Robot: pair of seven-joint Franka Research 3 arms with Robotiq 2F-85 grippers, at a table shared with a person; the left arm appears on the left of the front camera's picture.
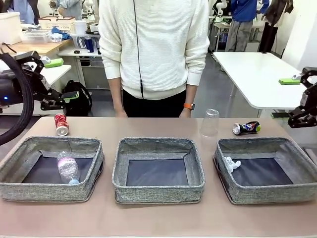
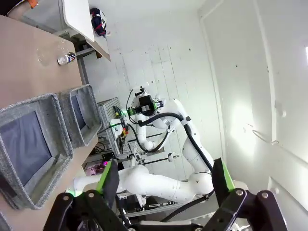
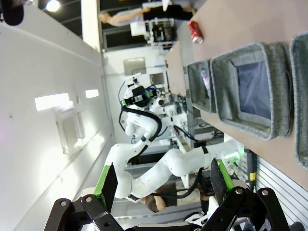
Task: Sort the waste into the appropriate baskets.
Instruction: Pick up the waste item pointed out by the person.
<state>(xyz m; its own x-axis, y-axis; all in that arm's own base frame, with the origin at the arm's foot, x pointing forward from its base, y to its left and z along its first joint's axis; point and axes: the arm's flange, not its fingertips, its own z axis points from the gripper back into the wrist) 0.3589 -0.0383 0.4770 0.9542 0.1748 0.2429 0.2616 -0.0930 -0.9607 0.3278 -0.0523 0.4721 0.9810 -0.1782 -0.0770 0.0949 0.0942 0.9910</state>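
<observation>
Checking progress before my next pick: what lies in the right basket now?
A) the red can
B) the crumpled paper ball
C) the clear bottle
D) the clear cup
B: the crumpled white paper ball lies in the right basket, by its left wall; the clear bottle is in the left basket, and the red can and clear cup sit on the table beyond the baskets.
</observation>
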